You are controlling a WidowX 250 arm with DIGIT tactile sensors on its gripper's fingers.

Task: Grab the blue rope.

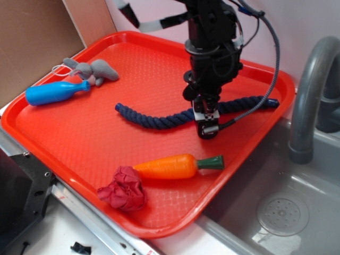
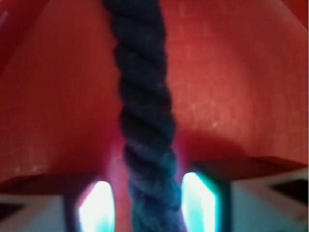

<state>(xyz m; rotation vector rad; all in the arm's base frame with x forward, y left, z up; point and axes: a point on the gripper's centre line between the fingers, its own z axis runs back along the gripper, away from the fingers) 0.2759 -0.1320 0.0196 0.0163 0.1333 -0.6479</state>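
Note:
The blue rope (image 1: 154, 120) is a thick, dark navy twisted cord lying across the red tray (image 1: 58, 143), from the middle out to the right rim. My gripper (image 1: 206, 123) is lowered straight onto it right of its middle, one finger on each side. In the wrist view the rope (image 2: 145, 96) runs up the frame between the two glowing fingertips (image 2: 96, 205), with a narrow strip of tray showing on either side of it. The gripper (image 2: 149, 203) is open around the rope, which lies flat on the tray.
On the tray there are also an orange toy carrot (image 1: 170, 166) and a crumpled red cloth (image 1: 123, 188) at the front, with a light blue bottle (image 1: 53, 93) and a grey plush (image 1: 93, 70) at the back left. A sink (image 1: 287, 212) and grey faucet (image 1: 313, 90) stand at the right.

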